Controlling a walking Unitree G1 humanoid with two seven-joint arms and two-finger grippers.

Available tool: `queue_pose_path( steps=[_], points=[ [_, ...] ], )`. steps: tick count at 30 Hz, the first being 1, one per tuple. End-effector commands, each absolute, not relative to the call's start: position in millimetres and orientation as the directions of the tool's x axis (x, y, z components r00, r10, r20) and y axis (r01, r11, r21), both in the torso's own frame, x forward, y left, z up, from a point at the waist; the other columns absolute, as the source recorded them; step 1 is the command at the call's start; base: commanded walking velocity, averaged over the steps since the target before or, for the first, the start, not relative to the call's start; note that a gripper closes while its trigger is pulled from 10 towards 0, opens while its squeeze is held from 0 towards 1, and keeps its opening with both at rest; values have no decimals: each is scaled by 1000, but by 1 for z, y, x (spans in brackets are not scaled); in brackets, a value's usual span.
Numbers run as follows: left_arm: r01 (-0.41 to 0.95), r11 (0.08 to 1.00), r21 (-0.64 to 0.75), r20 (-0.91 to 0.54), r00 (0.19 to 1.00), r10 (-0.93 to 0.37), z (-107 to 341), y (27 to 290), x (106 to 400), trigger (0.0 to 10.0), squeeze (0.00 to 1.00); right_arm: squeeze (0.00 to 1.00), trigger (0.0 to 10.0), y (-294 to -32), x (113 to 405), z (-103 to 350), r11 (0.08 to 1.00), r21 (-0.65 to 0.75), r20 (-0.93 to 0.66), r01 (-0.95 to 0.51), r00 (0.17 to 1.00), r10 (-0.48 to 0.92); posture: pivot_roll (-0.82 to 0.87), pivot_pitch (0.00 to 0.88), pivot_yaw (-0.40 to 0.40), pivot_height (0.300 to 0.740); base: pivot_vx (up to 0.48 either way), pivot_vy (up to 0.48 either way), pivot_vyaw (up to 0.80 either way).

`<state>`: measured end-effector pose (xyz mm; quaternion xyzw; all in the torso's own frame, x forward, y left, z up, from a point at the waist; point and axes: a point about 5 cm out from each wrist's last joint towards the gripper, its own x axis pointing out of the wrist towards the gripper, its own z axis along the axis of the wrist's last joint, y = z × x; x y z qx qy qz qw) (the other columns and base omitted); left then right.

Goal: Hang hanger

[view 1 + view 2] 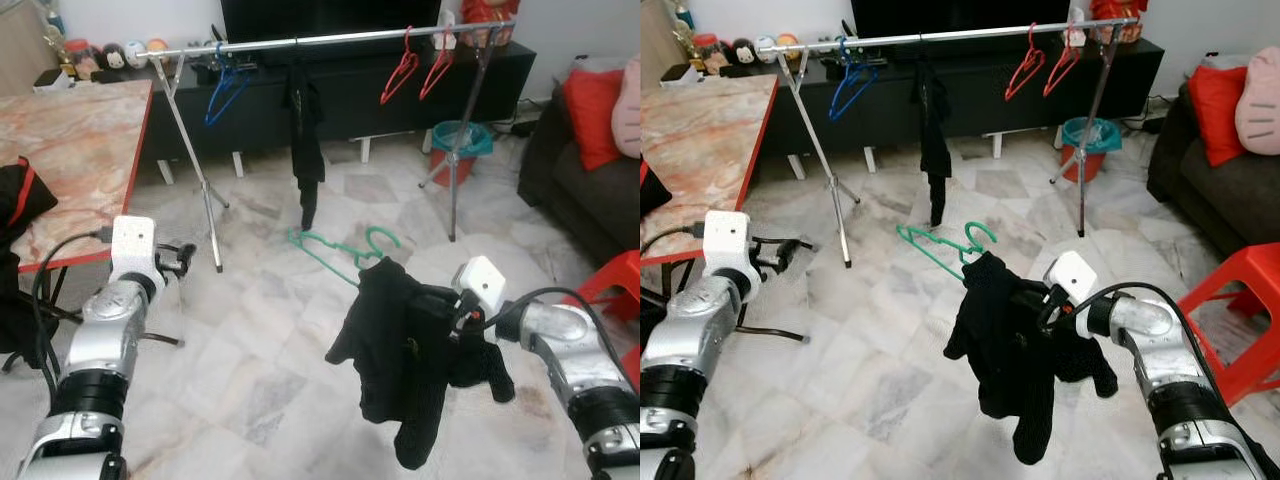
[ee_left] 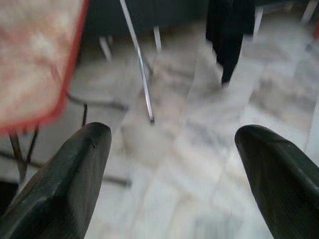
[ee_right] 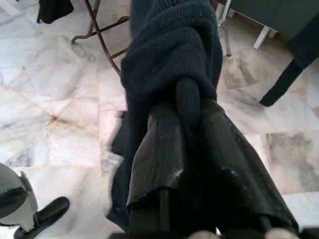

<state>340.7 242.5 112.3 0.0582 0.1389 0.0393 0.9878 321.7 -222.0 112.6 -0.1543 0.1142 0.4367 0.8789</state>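
A black knit garment (image 1: pixel 395 350) hangs in the air from my right gripper (image 1: pixel 428 305), low and in front of me. In the right wrist view the gripper (image 3: pixel 187 107) is shut on a fold of that fabric. A green hanger (image 1: pixel 325 250) sticks out of the garment's top to the left, hook up. The silver clothes rail (image 1: pixel 330 38) stands further ahead, carrying a blue hanger (image 1: pixel 225 90), two red hangers (image 1: pixel 400 70) and another dark garment (image 1: pixel 305 130). My left gripper (image 1: pixel 180 258) is raised by the table's edge, open and holding nothing (image 2: pixel 174 149).
A marble table (image 1: pixel 70 150) with a red edge is on the left. Behind the rail runs a black TV cabinet (image 1: pixel 360 90), with a teal bin (image 1: pixel 460 138) beside a rail leg. A dark sofa (image 1: pixel 585 190) and a red stool (image 1: pixel 615 280) are on the right.
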Motion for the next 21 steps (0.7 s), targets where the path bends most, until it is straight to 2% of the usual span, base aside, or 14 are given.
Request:
queue_pose_path(
  steps=[1,2,4,8,10,11,14,16,21],
  points=[
    [0,995,100,-393,919,40,89,234,333,10000,0,0,10000,-219,327,134,531,-204,-275,-823,569,775,-145,0,14,740,0,0,0],
    [79,996,49,-451,891,-49,79,224,329,10000,0,0,10000,-218,326,140,498,-194,-257,-845,533,806,-147,0,15,740,0,0,0],
    [161,987,-2,-486,862,-142,72,211,325,10000,0,0,10000,-218,326,147,460,-199,-246,-865,498,831,-147,0,15,740,0,0,0],
    [188,979,-73,-511,836,-199,65,202,323,10000,0,0,10000,-220,326,152,428,-211,-265,-879,473,840,-148,0,16,740,0,0,0],
    [278,950,-140,-523,795,-309,62,189,318,10000,0,0,10000,-221,324,158,380,-196,-255,-904,421,871,-147,0,14,740,0,0,0],
    [278,950,-140,-523,795,-309,62,189,318,10000,0,0,10000,-221,324,158,380,-196,-255,-904,421,871,-147,0,14,740,0,0,0],
    [355,910,-211,-498,762,-413,63,176,315,10000,0,0,10000,-216,321,167,313,-166,-202,-935,343,917,-145,0,12,740,0,0,0],
    [375,894,-245,-485,751,-447,64,172,314,10000,0,0,10000,-214,320,168,291,-160,-193,-943,319,928,-143,0,9,740,0,0,0],
    [479,812,-332,-404,706,-582,73,160,311,10000,0,0,10000,-212,313,172,218,-127,-149,-968,236,960,-139,0,4,740,0,0,0]
  ],
)
